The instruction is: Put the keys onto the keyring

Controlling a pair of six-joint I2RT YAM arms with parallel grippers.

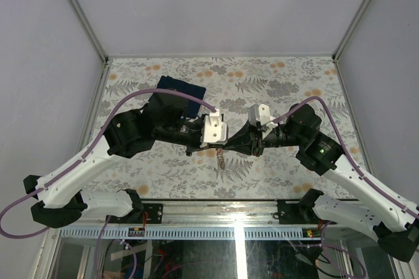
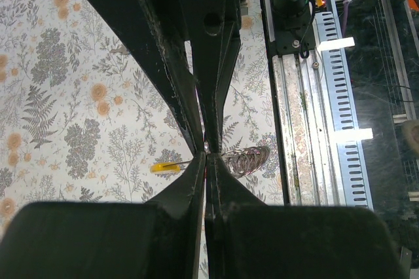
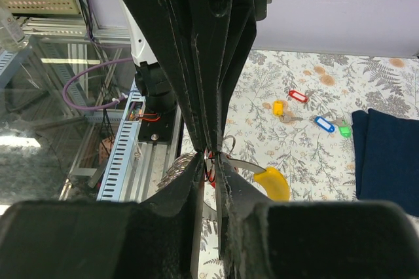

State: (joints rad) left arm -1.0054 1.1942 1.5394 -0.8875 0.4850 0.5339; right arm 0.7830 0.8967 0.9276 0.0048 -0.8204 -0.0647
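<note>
table (image 1: 281, 169) — floral cover, keys (image 3: 324, 124) on it | walls (image 1: 216, 4) — plain grey | blue cloth (image 1: 182, 88)

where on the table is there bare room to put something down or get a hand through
Bare: the far right corner between the right arm and the back wall; the near strip of table between the two bases. Crowded: mid-table, where the two grippers meet high above it, and beside the dark blue cloth, where loose keys lie.

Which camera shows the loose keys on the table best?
Right wrist: the loose keys lie unobstructed, red, yellow, blue and green tags, near the cloth. Top external: the arms cover them. Left wrist: only one yellow tag.
</note>
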